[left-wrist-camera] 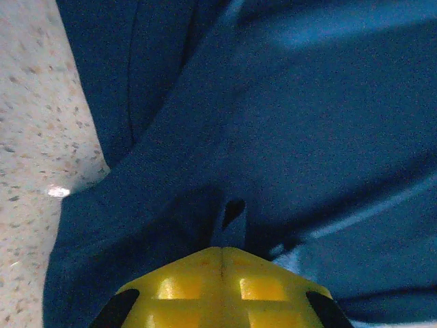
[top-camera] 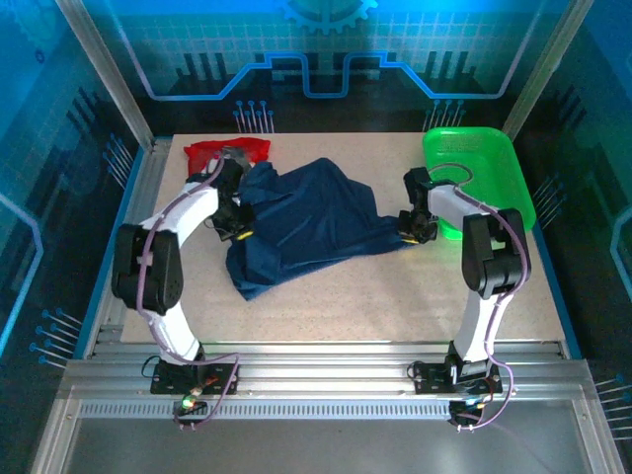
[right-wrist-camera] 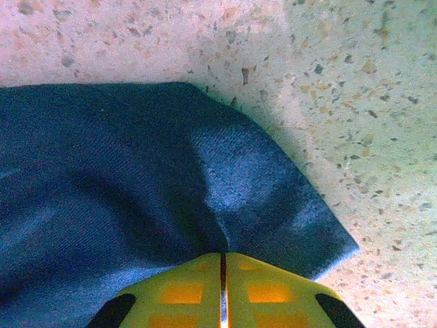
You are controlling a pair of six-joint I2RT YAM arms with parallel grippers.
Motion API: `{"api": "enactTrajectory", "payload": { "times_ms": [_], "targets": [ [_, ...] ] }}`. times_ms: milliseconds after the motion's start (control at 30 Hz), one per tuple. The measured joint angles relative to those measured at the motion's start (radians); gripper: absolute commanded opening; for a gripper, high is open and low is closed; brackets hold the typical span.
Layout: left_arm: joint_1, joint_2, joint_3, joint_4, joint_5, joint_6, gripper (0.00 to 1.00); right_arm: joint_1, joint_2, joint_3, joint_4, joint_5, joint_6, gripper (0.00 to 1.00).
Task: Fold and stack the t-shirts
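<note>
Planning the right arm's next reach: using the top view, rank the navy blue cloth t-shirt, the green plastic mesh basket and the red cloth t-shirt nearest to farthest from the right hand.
1. Navy blue cloth t-shirt: its corner is pinched in the right hand.
2. Green plastic mesh basket: just beside it, to the right.
3. Red cloth t-shirt: back-left corner.

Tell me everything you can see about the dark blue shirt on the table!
The navy blue shirt is soft, plain-looking cloth, crumpled and wrinkly, not folded yet. It lies across the middle of the speckled table, stretched sideways between the two arms. The left fingers are shut, pinching a fold at its left side. The right fingers are shut on a corner at its right end, which rests on the table.
</note>
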Motion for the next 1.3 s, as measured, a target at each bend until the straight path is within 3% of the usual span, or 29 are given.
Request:
{"api": "enactTrajectory", "payload": {
  "times_ms": [167, 467, 567, 700, 867, 1100, 1300],
  "targets": [
    [0.052, -0.167, 0.011, -0.004, -0.001, 0.004, 0.0, -0.005, -0.031, 0.0, 0.001, 0.001, 0.021, 0.1],
    [0.191, -0.304, -0.008, -0.006, -0.015, 0.05, 0.0, -0.01, -0.09, -0.029, 0.023, -0.026, 0.101, 0.11],
    [0.206, -0.354, -0.069, 0.005, 0.001, 0.06, 0.0, -0.013, -0.111, -0.051, 0.023, -0.043, 0.12, 0.18],
    [0.205, -0.447, -0.203, 0.023, 0.039, 0.06, 0.0, -0.015, -0.142, -0.065, 0.021, -0.091, 0.122, 0.38],
    [0.205, -0.518, -0.315, 0.032, 0.084, 0.06, 0.0, -0.014, -0.212, -0.077, 0.013, -0.177, 0.087, 0.51],
    [0.205, -0.531, -0.351, 0.068, 0.121, 0.06, 0.0, 0.087, -0.216, -0.133, 0.014, -0.323, 0.014, 0.54],
    [0.205, -0.544, -0.364, 0.08, 0.134, 0.06, 0.0, 0.185, -0.103, -0.151, 0.046, -0.355, 0.03, 0.54]
  ]
}}
